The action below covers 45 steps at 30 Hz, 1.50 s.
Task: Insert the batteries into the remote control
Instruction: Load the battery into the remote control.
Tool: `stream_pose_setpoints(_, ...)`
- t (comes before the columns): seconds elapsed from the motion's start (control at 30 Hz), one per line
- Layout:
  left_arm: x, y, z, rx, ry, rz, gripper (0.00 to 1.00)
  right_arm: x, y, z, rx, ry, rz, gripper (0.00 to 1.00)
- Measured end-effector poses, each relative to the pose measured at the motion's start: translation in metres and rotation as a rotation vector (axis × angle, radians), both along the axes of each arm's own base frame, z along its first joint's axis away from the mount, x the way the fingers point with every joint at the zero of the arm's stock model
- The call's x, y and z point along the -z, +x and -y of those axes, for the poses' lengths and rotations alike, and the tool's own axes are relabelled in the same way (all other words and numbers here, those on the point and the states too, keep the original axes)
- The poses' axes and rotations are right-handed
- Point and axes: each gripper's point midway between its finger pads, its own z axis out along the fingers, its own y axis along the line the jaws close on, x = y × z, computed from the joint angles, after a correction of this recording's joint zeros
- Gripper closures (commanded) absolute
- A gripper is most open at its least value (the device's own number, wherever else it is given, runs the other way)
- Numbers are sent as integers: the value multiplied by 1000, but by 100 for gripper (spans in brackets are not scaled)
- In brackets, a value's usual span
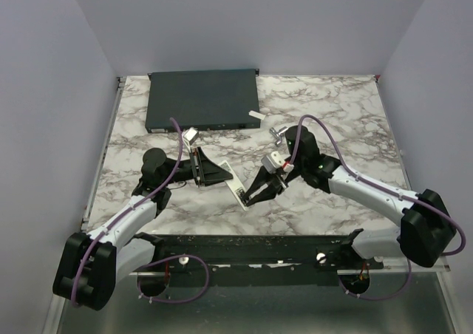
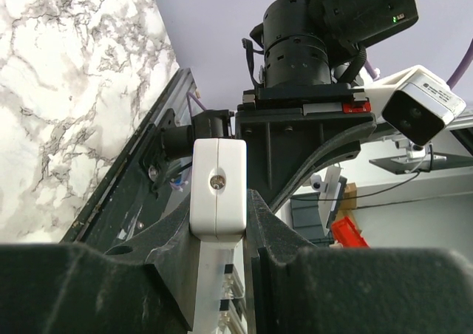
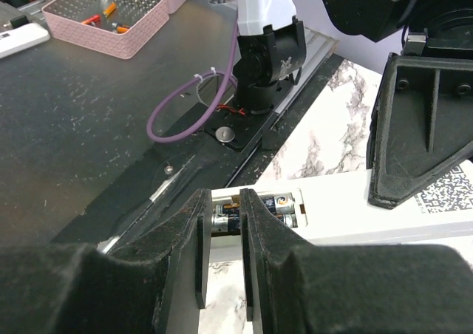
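The white remote control (image 1: pixel 235 188) is held slanted in the air above the middle of the table. My left gripper (image 1: pixel 211 173) is shut on its far end; in the left wrist view the white end (image 2: pixel 218 179) sits clamped in the left gripper (image 2: pixel 219 201). Its battery bay faces up and holds two batteries (image 3: pixel 281 201) side by side. My right gripper (image 1: pixel 255 195) is at the remote's near end. In the right wrist view the gripper (image 3: pixel 223 195) has its jaws a narrow gap apart, right over the batteries, with nothing between them.
A large flat dark-grey box (image 1: pixel 203 99) lies at the back of the marble table. A small white piece (image 1: pixel 255 114) lies beside its right corner. A black rail (image 1: pixel 251 245) runs along the near edge. A pink tray (image 3: pixel 111 12) stands beyond the table.
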Motion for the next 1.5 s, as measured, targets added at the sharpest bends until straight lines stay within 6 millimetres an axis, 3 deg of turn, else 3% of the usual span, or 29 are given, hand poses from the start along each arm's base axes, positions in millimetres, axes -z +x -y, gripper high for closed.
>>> stream_pose_setpoints(0.4,1,4,-1,-18,2,8,100,4,6,-2,37,-76,-48,75)
stream_pose_setpoints(0.63,7,6,-1,-27,20,-6,100,9,22,-11,79,-108,-49,75)
stream_pose_setpoints(1.23,13,8,0,-31,33,-18,100,13,23,-11,90,-125,-50,75)
stream_pose_setpoints(1.5,8,7,1,-23,17,-17,100,2,20,-9,105,-119,-65,75)
